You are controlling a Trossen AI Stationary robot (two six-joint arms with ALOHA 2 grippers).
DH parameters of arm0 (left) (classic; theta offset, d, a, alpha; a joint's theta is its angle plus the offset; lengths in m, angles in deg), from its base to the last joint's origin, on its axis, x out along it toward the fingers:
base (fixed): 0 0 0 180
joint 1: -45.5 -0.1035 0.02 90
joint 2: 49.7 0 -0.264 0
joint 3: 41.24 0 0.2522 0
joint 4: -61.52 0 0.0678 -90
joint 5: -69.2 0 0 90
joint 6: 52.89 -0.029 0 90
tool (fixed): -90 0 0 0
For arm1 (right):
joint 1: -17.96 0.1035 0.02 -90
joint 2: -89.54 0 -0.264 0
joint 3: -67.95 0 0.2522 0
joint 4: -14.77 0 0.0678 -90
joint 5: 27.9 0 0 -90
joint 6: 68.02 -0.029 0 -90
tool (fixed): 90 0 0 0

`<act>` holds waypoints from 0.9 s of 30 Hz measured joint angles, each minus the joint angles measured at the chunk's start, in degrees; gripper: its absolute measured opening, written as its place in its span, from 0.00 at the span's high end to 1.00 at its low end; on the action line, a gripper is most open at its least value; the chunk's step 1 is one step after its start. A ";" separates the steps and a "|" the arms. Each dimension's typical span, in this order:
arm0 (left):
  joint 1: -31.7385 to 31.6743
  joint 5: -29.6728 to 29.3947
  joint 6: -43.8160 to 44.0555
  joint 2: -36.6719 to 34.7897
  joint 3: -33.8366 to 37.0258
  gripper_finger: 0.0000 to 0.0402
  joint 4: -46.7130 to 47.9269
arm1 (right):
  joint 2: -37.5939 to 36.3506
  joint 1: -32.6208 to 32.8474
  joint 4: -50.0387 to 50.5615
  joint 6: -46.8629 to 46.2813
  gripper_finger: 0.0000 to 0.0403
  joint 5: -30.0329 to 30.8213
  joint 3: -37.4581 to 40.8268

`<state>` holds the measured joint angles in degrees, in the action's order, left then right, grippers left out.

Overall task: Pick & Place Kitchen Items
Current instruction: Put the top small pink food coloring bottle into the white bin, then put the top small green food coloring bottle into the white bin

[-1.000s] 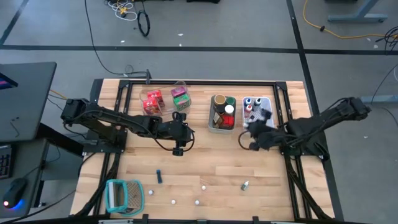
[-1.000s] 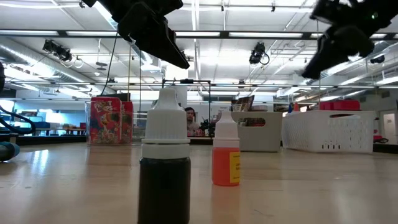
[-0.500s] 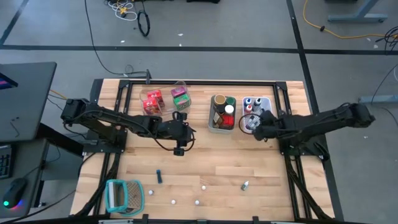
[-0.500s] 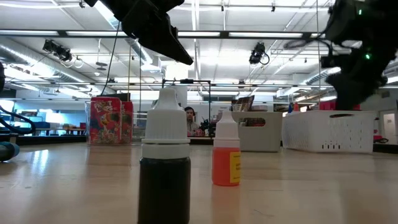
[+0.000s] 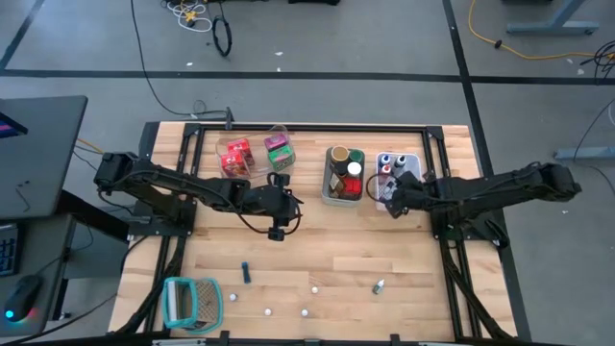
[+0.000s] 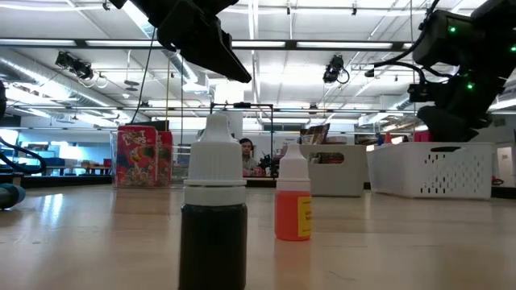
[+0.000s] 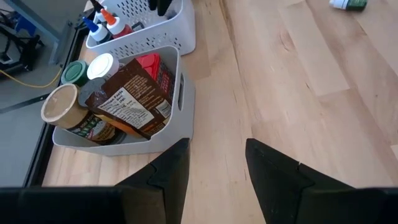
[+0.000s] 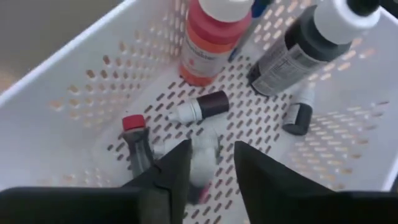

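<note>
The right gripper (image 5: 391, 199) is hanging over the white perforated bin (image 5: 415, 158) at the far right of the tabletop (image 5: 327, 250), its jaws standing apart with nothing clamped between them. Just below them a small bottle (image 8: 202, 155) is lying on the bin floor among other small bottles: a red one (image 8: 208, 37), a dark one (image 8: 298, 43) and a dark dropper (image 8: 202, 107). The left gripper (image 5: 277, 219) is waiting over the middle of the tabletop, jaws apart and empty, near the grey bin (image 7: 177, 118) holding a brown packet (image 7: 132, 99) and jars. More small bottles are standing near the front edge, a dark one (image 6: 214, 209) and an orange one (image 6: 293, 197).
</note>
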<state>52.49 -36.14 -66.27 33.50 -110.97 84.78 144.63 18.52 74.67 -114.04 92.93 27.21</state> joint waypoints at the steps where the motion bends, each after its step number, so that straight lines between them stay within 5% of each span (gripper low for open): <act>1: 0.00 0.00 0.00 0.00 0.00 0.59 0.00 | 0.00 -0.20 -0.16 0.02 0.66 0.00 0.00; 8: 0.00 0.00 -0.07 0.00 0.00 0.59 0.04 | 0.04 -1.26 0.73 3.79 0.56 -0.47 -1.69; 15: 0.00 -0.02 -1.01 0.00 0.00 0.59 0.02 | 0.02 -1.14 -1.59 17.57 0.59 -2.20 -12.48; 27: -0.01 -0.02 0.48 0.00 0.00 0.59 0.07 | 2.77 6.60 -23.25 40.59 0.70 -32.22 -13.95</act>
<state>52.47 -36.16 -65.79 33.50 -110.97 84.85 147.40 25.12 51.42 -73.45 60.71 13.26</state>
